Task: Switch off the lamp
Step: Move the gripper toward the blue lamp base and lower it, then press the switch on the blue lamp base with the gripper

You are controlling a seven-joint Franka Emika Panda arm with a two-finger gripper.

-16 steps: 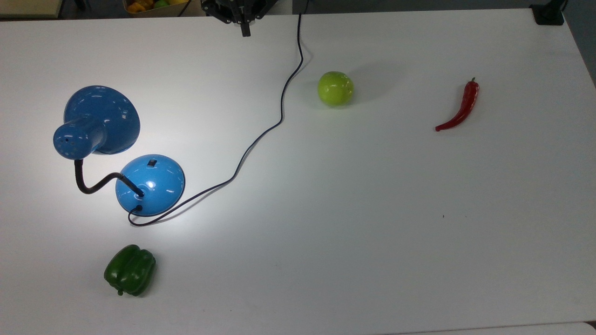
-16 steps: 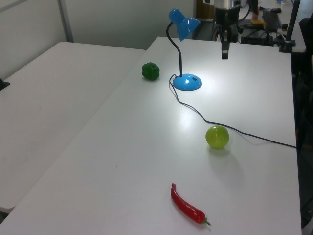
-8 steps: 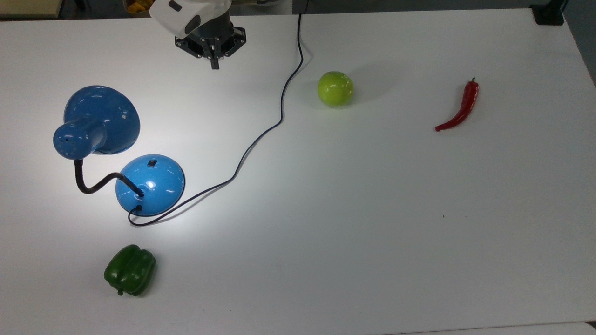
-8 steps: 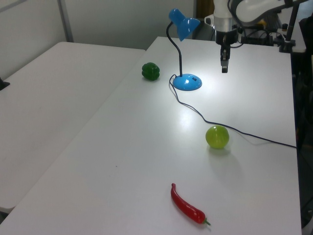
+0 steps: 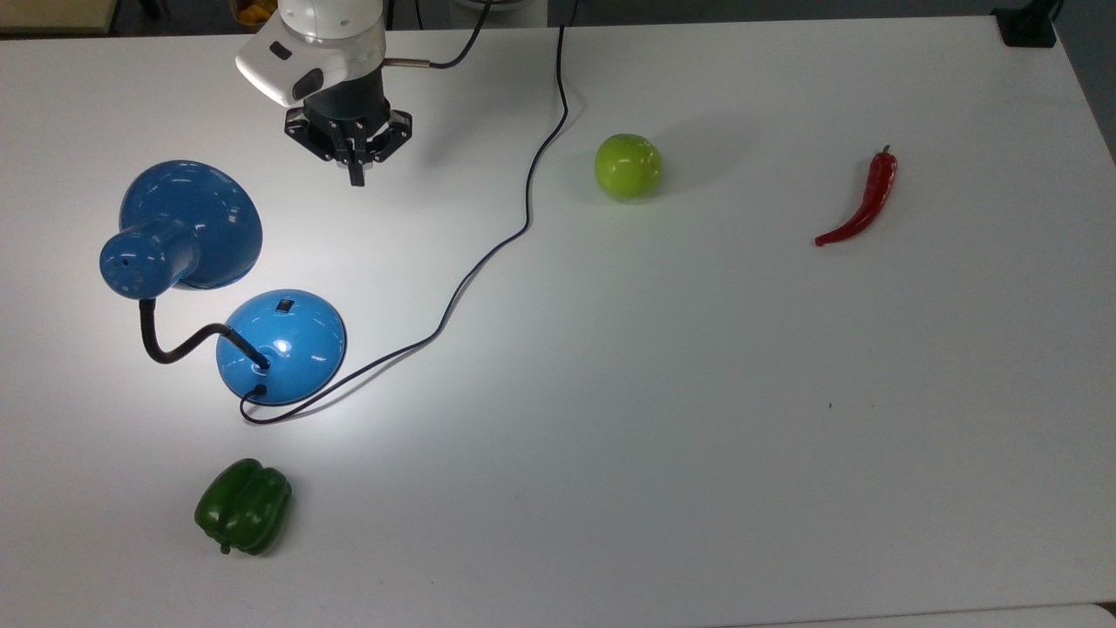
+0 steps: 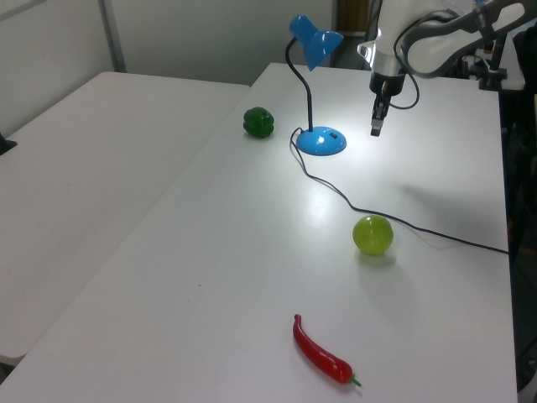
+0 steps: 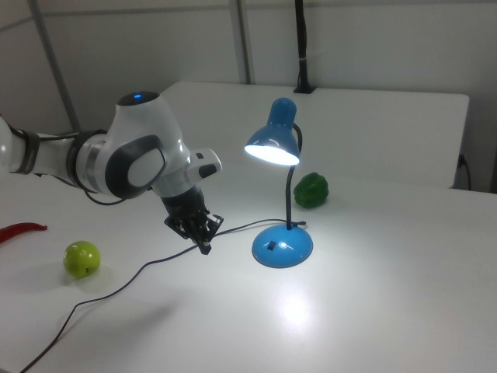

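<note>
A: Top view first: where is the lamp (image 5: 281,347)?

B: On the white table (image 5: 697,392), toward the top view's left. Its round blue base carries a small black switch (image 5: 284,305); the black gooseneck bends out to the blue shade (image 5: 190,222), which sits beyond the base toward the top view's upper left. A bright pool of light lies on the table around the base. The black cord (image 5: 523,209) leaves the base and snakes up to the far table edge.

A: And the gripper (image 5: 356,177)?

B: It hangs above the table, apart from both shade and base, up from the switch. The fingers look pressed together into one dark tip.

A: Anything else on the table?

B: A green bell pepper (image 5: 243,506) near the bottom left, a green apple (image 5: 628,166) right of the cord, and a red chili (image 5: 861,202) farther right.

A: Left view?

B: The lamp (image 6: 321,140) stands upright at the far end, lit. The gripper (image 6: 377,128) points down just to the left view's right of the base, clear of it, its tip narrow and closed.

A: Right view?

B: The shade (image 7: 273,146) glows underneath. The gripper (image 7: 205,247) hovers to the right view's left of the base, fingers together, with the cord passing behind it.
</note>
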